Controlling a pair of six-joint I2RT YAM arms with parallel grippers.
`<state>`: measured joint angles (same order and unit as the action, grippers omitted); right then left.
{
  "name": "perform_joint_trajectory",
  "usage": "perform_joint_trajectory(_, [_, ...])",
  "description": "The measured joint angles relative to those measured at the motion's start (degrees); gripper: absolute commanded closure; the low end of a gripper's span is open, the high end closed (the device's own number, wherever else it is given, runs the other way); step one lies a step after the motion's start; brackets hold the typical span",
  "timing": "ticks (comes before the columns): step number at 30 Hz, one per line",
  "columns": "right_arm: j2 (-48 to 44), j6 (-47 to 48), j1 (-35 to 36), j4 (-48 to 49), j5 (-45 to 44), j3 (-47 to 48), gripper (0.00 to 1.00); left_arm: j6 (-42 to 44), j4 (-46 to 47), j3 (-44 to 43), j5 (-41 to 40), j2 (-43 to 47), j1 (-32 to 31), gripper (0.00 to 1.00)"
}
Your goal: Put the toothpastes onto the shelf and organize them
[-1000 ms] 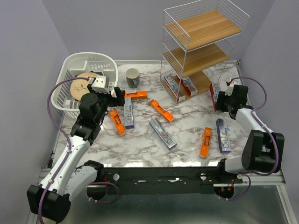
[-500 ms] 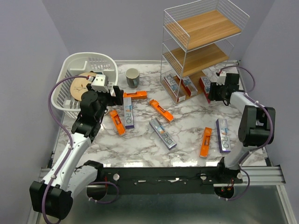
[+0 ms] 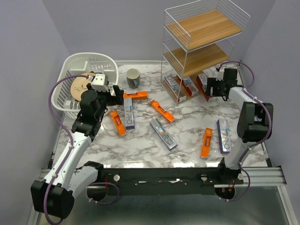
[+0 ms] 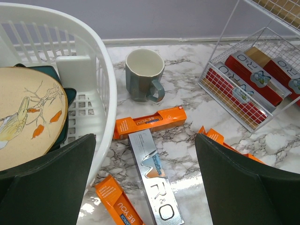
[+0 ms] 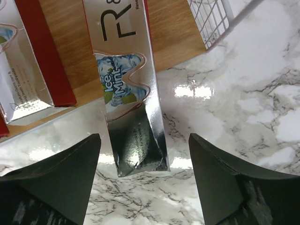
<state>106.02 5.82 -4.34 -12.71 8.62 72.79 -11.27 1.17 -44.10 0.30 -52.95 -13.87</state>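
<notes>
**Right pincer released over a box at the shelf's bottom tier; seven toothpastes loose on the table**

Nearest the arm bases, on the marble table (image 3: 140,152), a near orange box (image 3: 206,142) and a near silver-purple box (image 3: 224,136) lie side by side at the right, apart. A slanted silver box (image 3: 163,133) lies at the middle, with a middle orange box (image 3: 162,110) beyond it. On the left, a left orange box (image 3: 117,123) lies just beside a left silver-purple box (image 3: 129,113). A crosswise orange box (image 3: 136,95) sits at that one's far end.

The left gripper (image 3: 117,96) hangs above this left group, spread wide and grasping nothing.

Behind it, the white plastic basket (image 4: 105,93) holds a round beige plate (image 4: 23,117) painted with a bird and branch, which leans on edge. A dark teal piece (image 4: 28,70) sits behind the plate and a white inner compartment (image 4: 75,70) beside it. A grey mug (image 4: 143,75) stands upright just beside the basket.

Farthest back is the shelf (image 3: 206,26). Its bottom tier holds three silver-faced, red-sided boxes lying lengthwise. The right gripper (image 5: 144,136) stands released around the rightmost box (image 5: 124,70), with a gap showing on both sides. That box's near end sticks out past the board onto the marble. A neighbouring red-sided box (image 5: 28,79) lies to its left.
</notes>
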Motion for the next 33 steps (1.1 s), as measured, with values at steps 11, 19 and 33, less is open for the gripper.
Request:
perform_joint_trajectory(11, [-17.3, -25.5, -0.4, 7.4, -4.1, -15.2, 0.21, -0.6, 0.0, -0.2, 0.4, -0.3, 0.0, 0.01])
perform_joint_trajectory(19, [-19.4, -47.6, -4.2, 15.0, -4.6, -23.9, 0.27, -0.6, 0.0, -0.2, 0.4, -0.5, 0.0, 0.01])
perform_joint_trajectory(33, [-10.0, -62.0, -5.2, 24.4, -1.0, -24.4, 0.36, -0.6, -0.1, -0.3, 0.4, -1.3, 0.3, 0.01])
